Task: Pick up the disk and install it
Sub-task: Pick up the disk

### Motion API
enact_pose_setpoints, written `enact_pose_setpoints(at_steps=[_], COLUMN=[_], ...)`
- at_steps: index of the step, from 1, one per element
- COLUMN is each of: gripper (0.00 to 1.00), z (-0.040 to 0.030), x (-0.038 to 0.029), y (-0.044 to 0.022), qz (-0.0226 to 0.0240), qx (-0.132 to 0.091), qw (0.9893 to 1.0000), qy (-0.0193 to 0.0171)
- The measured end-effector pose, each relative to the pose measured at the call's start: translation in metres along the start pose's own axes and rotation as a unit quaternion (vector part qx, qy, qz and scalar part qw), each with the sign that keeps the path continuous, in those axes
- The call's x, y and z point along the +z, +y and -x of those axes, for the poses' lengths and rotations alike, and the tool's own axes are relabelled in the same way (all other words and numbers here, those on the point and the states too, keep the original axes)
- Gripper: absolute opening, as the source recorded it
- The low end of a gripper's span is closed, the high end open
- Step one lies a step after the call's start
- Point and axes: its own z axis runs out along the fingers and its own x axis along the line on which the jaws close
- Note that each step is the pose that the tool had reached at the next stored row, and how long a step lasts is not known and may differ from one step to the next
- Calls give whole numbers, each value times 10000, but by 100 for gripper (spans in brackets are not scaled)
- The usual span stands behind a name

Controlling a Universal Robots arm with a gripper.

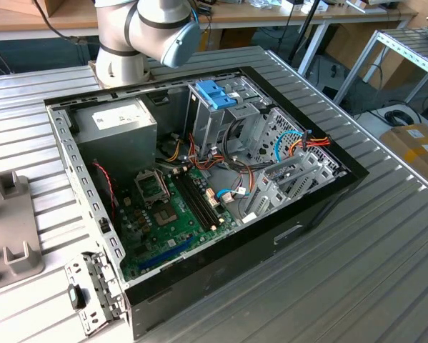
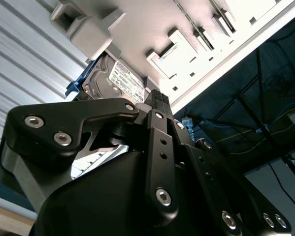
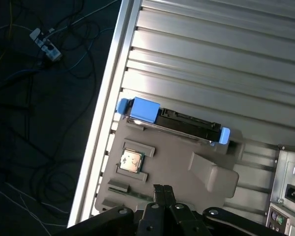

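Observation:
The disk (image 3: 179,123) stands on edge in a slot of a grey holder tray (image 3: 186,172), its blue carrier frame showing at both ends. In the second wrist view the disk (image 2: 120,78) shows its silver face and white label. My gripper (image 3: 161,190) hangs above the tray, well apart from the disk, with its two fingers pressed together and nothing between them. The gripper (image 2: 158,96) points toward the disk's label in the second wrist view.
The open computer case (image 1: 321,207) lies on the ribbed metal table (image 1: 356,271), with a drive cage topped by a blue handle (image 1: 215,93) and a grey power supply (image 1: 117,121). A chip (image 3: 131,161) sits in the tray. The table edge (image 3: 105,108) runs beside the tray.

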Motion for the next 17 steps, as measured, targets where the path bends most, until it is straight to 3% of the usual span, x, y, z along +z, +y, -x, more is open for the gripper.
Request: enact_pose_setpoints(at_steps=[17], gripper=[10], z=[0], x=[0], y=[0], qz=[-12], qx=[-498], qw=[9988], qy=[21])
